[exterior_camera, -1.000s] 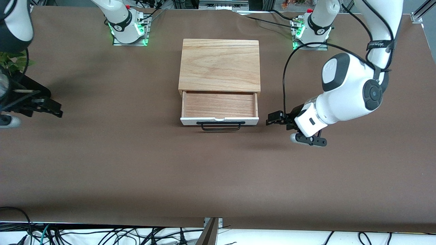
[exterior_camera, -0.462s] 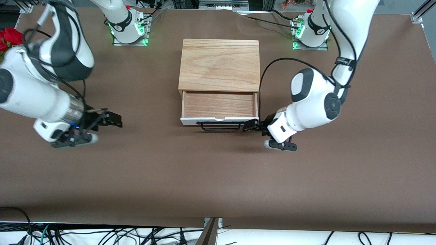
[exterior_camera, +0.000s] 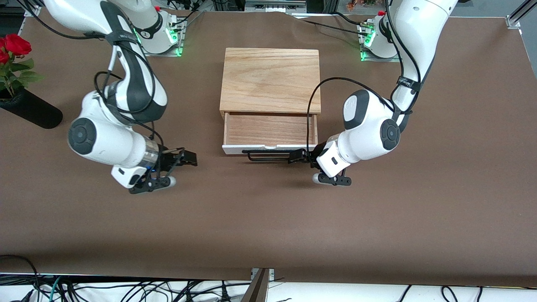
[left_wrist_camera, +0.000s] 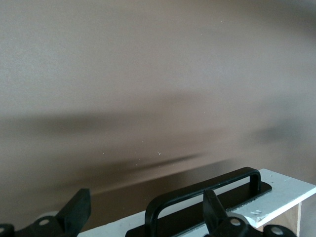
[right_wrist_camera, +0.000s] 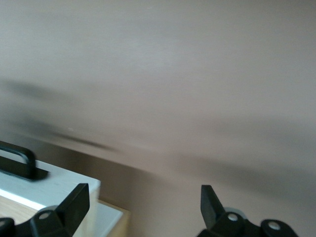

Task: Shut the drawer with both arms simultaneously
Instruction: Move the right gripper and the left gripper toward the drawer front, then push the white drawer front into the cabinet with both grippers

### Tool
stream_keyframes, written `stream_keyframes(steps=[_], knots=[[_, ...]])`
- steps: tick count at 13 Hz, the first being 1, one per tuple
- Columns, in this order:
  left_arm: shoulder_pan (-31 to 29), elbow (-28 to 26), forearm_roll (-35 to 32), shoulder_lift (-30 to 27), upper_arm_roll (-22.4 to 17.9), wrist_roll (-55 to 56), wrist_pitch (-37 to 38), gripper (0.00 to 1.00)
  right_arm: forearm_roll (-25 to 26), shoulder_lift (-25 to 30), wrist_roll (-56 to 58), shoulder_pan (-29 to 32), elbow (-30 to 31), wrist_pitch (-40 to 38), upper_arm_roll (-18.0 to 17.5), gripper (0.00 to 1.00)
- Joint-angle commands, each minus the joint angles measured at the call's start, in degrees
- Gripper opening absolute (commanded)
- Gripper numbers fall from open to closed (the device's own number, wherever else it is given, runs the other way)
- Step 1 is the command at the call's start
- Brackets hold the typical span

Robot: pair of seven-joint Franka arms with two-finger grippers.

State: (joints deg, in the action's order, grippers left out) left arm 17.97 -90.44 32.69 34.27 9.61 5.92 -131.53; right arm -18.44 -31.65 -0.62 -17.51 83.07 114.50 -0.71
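Note:
The drawer stands pulled out of the light-oak box, its white front panel and black wire handle facing the front camera. My left gripper is open at the handle's end toward the left arm's end of the table. In the left wrist view my left gripper straddles the handle and panel. My right gripper is open, well above the table beside the drawer toward the right arm's end, apart from it. In the right wrist view my right gripper sits by the panel's corner.
A black vase with a red rose lies at the right arm's end of the table. The arm bases stand along the table edge farthest from the front camera. Brown tabletop stretches in front of the drawer.
Both arms have swung in toward the drawer front. The right gripper came from the table's end to beside the drawer. The left gripper reached the handle's end. The drawer has not moved.

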Motion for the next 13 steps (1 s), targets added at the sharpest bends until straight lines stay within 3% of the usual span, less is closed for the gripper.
stream_keyframes(steps=[1,13], knots=[[0.32,-0.60,1.58,-0.17,-0.29,-0.55,0.49,1.00,-2.39,-1.65,-0.44,-2.26,-1.33,1.34,0.18,1.00],[0.23,-1.93,1.58,-0.52,0.06,-0.47,6.82,1.00,-2.48,-5.44,-2.20,-10.79,-1.15,3.19,0.18,1.00]])
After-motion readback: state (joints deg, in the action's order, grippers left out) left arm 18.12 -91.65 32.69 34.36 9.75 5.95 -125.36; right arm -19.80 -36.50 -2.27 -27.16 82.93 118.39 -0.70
